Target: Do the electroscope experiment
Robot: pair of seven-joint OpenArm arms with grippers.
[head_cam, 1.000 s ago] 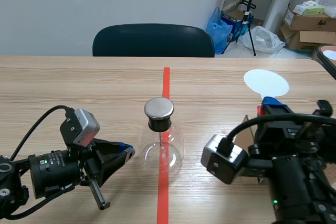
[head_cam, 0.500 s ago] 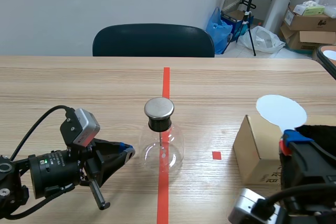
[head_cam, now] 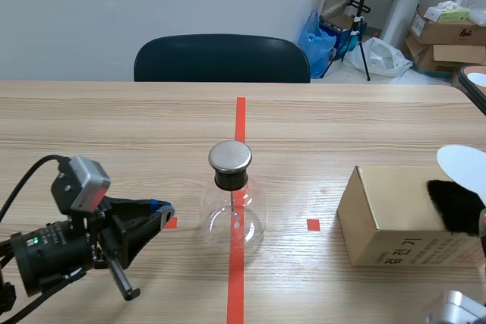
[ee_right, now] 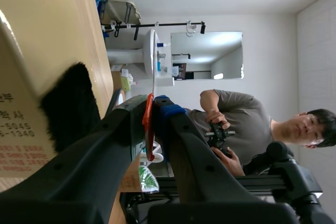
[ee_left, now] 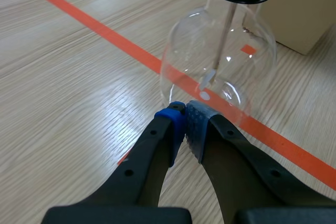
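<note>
Gripped disc wand (head_cam: 463, 158) in right fingers (ee_right: 169, 113) near fur (head_cam: 454, 204) (left fingers (ee_left: 173, 121) closed, empty, near flask (head_cam: 234, 214)); likely needed brisk rubbing first.

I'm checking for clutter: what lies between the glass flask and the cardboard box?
Only bare table with a small red tape square; nothing stands between the flask and the box, as the scene view shows.
</note>
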